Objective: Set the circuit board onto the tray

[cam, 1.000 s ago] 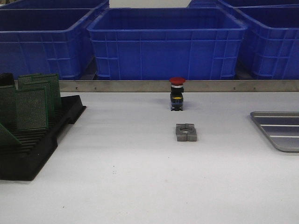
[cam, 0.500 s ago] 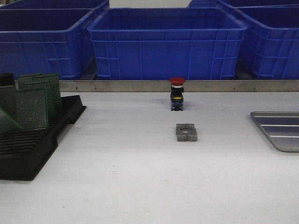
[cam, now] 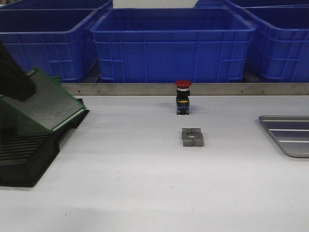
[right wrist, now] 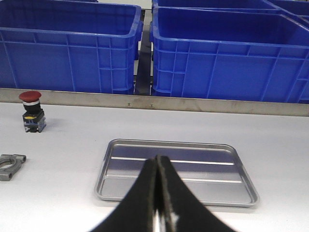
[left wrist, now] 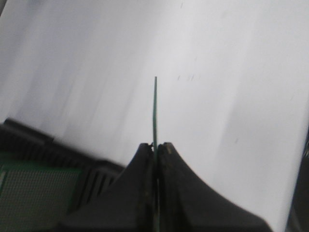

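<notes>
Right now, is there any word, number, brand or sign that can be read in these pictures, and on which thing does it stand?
No text can be read.
Red push button: a yellow band shows on its body, far too small to read.
Circuit board held by the left gripper: only a grid of holes, no print visible.
Blue bins, tray, metal clamp block: no markings visible.

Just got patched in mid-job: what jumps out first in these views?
The left gripper pinches a green circuit board, tilted above the black rack at the table's left edge. Far right, the silver tray lies empty, the right gripper shut in front of it. Between them stand a red-capped push button and a grey metal clamp.
</notes>
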